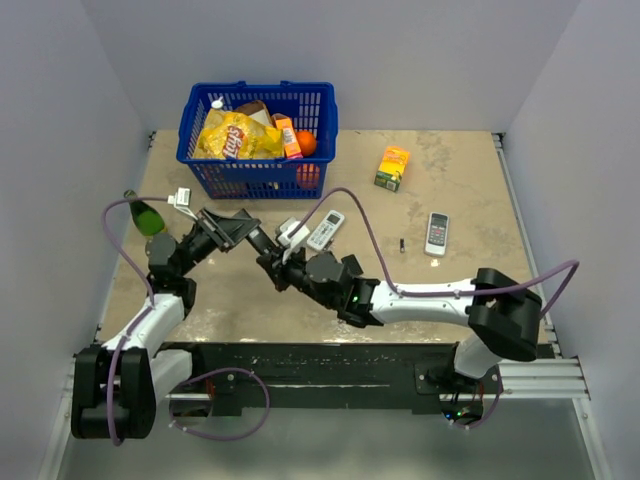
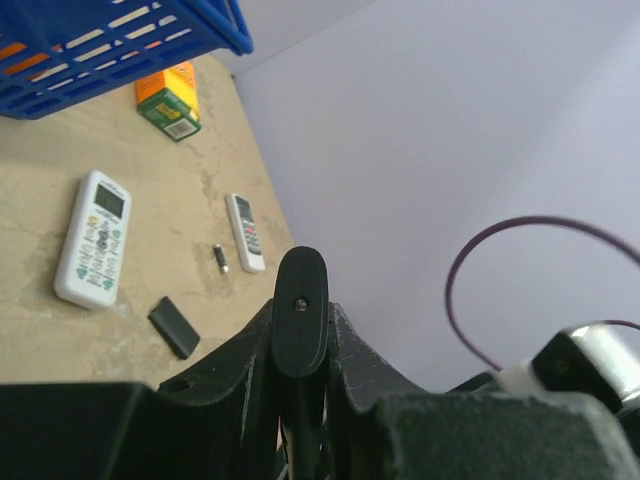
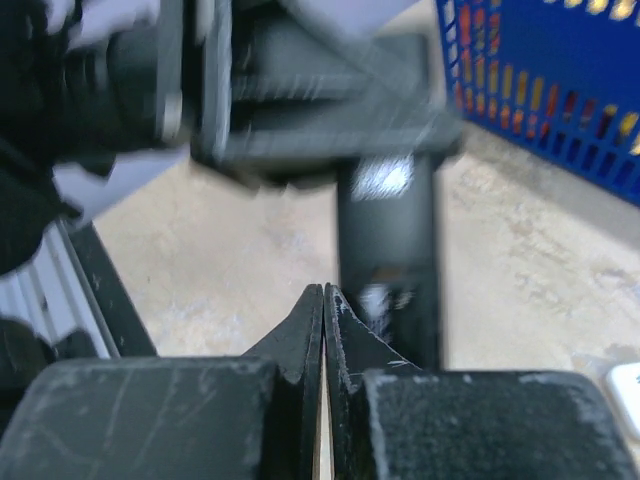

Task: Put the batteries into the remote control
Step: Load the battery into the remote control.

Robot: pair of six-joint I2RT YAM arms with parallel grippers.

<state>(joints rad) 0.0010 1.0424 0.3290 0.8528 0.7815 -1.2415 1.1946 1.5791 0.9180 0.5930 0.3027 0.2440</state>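
Observation:
My left gripper (image 1: 243, 231) (image 2: 301, 330) is shut on the black remote control (image 1: 258, 240), held above the table. The remote's rounded end (image 2: 300, 290) sticks up between the fingers. In the right wrist view the remote (image 3: 388, 250) is a dark upright bar with a blurred glint on it, just right of my right gripper (image 3: 323, 292). That gripper (image 1: 270, 262) is shut with nothing between its fingers, close beside the remote. One battery (image 1: 401, 244) (image 2: 221, 258) lies on the table. A flat dark cover piece (image 2: 174, 326) lies nearer the left gripper.
Two white remotes lie on the table. A blue basket (image 1: 258, 165) of groceries stands at the back left. A juice box (image 1: 392, 167) and a green bottle (image 1: 148, 215) are also here.

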